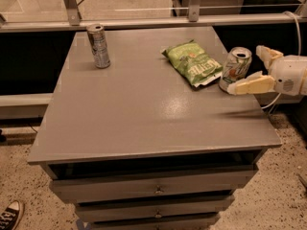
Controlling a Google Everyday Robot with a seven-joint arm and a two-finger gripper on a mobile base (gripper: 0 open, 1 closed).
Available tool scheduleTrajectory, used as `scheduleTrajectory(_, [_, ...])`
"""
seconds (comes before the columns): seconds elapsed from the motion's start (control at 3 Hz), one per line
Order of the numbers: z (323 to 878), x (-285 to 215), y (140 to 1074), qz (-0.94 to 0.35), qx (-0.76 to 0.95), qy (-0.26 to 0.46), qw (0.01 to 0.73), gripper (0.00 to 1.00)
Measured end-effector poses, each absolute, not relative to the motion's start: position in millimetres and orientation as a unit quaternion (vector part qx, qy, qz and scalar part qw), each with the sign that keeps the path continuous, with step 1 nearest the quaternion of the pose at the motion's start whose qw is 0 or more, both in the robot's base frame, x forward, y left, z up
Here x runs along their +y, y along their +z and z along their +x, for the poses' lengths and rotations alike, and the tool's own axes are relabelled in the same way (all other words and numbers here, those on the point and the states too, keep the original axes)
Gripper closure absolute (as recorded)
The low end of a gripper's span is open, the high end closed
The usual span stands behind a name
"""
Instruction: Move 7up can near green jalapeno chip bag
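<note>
While splayed, end effector (245, 70) flanks 7up can (234, 67).

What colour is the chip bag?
Chip bag: bright green, white lettering, camera view; gripper by 7up can.

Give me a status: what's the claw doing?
Gripper open at right edge of table, flanking 7up can. Can upright, close beside green jalapeno chip bag. Slim silver can far left.

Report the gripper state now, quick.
Gripper: open, at far right, fingers spread beside the upright white-and-green aluminium 7up can, not clamping it.
</note>
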State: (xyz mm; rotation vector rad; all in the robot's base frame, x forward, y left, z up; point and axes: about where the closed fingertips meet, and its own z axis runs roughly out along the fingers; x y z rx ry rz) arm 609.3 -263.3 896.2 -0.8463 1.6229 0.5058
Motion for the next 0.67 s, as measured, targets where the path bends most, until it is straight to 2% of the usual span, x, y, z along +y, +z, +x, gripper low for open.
scheduleTrajectory(0.67, [505,-292,986,-0.401,0.678,0.166,0.593,0.00])
